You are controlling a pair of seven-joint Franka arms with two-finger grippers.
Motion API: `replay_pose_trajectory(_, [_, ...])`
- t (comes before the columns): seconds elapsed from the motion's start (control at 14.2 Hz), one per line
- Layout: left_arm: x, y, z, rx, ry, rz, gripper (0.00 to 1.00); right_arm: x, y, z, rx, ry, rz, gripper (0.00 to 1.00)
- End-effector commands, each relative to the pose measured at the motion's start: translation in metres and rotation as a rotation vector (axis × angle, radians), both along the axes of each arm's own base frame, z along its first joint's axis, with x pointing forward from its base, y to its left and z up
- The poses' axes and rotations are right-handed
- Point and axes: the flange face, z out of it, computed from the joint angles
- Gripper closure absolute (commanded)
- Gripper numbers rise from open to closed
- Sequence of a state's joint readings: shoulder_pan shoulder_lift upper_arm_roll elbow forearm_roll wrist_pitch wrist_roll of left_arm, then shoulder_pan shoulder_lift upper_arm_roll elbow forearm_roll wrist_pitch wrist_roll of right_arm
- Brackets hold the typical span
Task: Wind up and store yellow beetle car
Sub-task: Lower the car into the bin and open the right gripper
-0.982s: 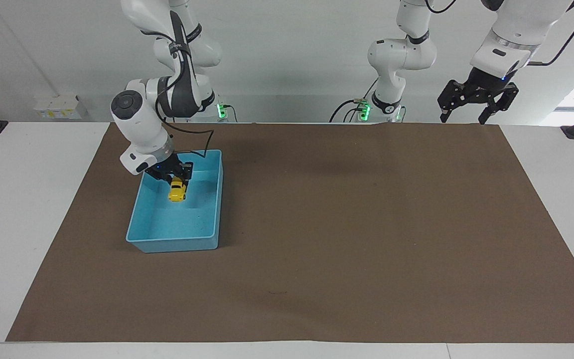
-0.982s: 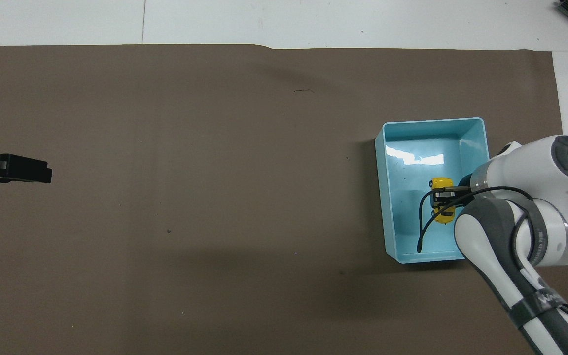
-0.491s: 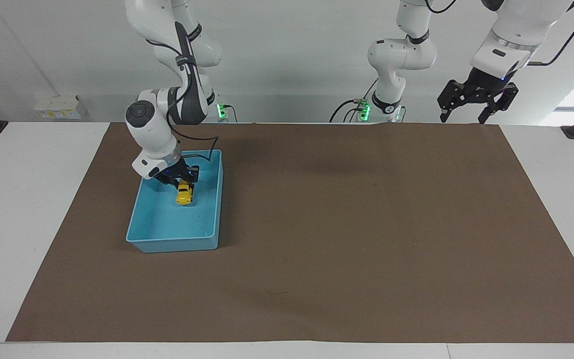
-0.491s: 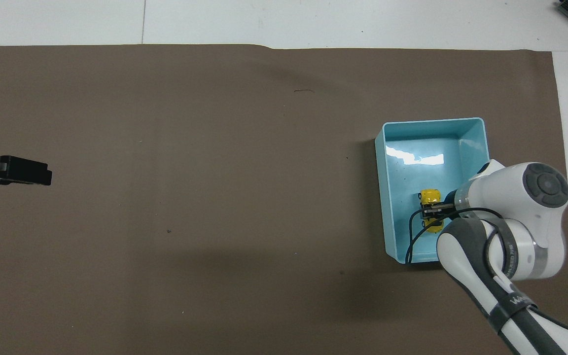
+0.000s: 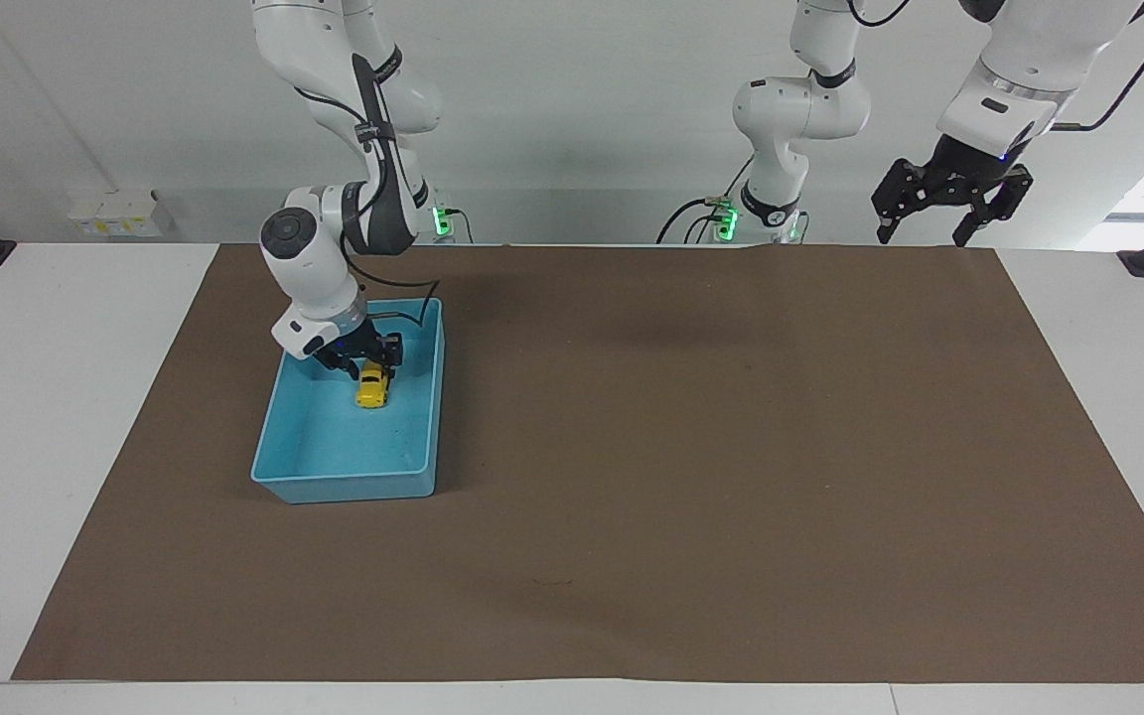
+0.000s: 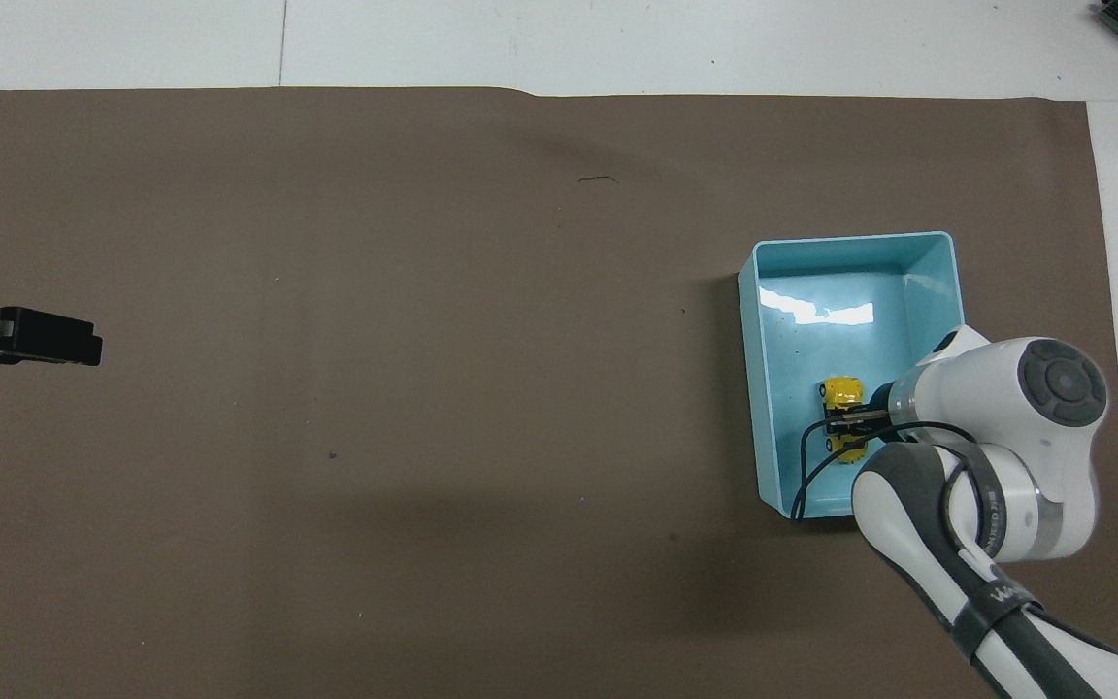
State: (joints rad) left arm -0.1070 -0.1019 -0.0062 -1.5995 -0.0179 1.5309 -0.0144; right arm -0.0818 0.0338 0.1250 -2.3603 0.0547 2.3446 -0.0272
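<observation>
step: storing — yellow beetle car (image 5: pixel 373 386) down in blue bin (image 5: pixel 274 467) | right jaws (image 5: pixel 365 364) over car, grip unclear | left jaws (image 5: pixel 939 211) apart, waiting | next: lift clear

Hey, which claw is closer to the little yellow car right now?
Right. The right claw is down inside the blue bin, right at the yellow beetle car. The left claw waits raised at the left arm's end of the table, away from the car.

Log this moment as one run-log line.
stage: storing | yellow beetle car: inside light blue bin | right tool: at the car in bin | left tool: open, waiting aloft
</observation>
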Motion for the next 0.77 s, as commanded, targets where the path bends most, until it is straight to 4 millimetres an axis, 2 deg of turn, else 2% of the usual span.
replay_pose_trajectory(0.0, [0.0, 0.019, 0.001, 0.014, 0.0, 0.012, 0.0, 0.02, 0.003, 0.047, 0.021, 0.015, -0.019, 0.0])
replay_pose_trajectory(0.28, [0.001, 0.025, 0.002, 0.014, -0.01, -0.018, 0.0, 0.039, -0.008, 0.106, 0.006, 0.006, -0.046, 0.0])
replay_pose_trajectory(0.49, [0.001, 0.025, 0.001, 0.014, -0.007, 0.006, 0.0, 0.052, -0.023, 0.163, -0.073, -0.064, -0.055, 0.0])
replay_pose_trajectory(0.7, [0.001, 0.025, 0.002, 0.014, -0.003, 0.017, 0.0, 0.061, -0.027, 0.223, -0.098, -0.085, -0.166, 0.0])
